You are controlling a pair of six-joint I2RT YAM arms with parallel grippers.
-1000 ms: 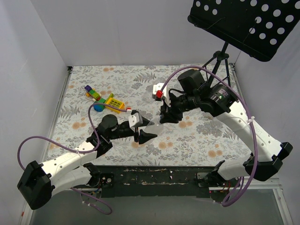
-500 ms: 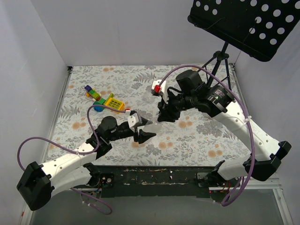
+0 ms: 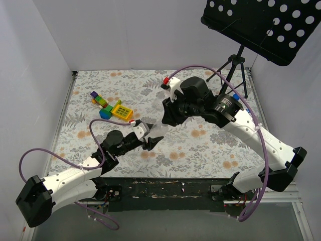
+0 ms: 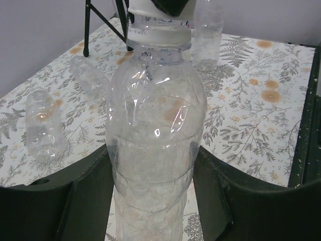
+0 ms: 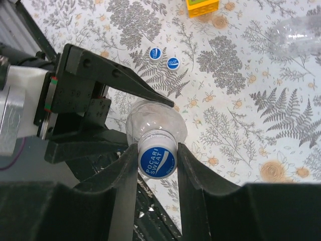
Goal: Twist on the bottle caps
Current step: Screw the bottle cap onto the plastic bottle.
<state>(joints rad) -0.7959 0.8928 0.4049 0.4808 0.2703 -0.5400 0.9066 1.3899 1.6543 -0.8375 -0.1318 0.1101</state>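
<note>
A clear bottle [image 4: 153, 130] stands upright between my left gripper's [image 4: 153, 168] black fingers, which are shut on its body. On its neck sits a blue-topped, white-sided bottle cap [image 5: 157, 161]. My right gripper [image 5: 157, 159] comes down from above and is shut on that cap, one finger on each side. From the top view the bottle [image 3: 156, 131] sits at the table's middle between the left gripper [image 3: 148, 138] and the right gripper [image 3: 168, 118]. Two loose blue caps [image 5: 164, 57] lie on the floral cloth beyond.
Two more clear bottles lie on their sides [image 4: 42, 125] [image 4: 90, 75], and one stands upright [image 4: 208, 35]. Colourful toy blocks [image 3: 111, 107] lie at the back left. A black tripod [image 3: 235, 63] with a perforated stand [image 3: 261, 25] is at the back right.
The right wrist has turned on the cap while the arm shifted left and back. The left gripper with the bottle has moved slightly left. Both grips stay the same.
</note>
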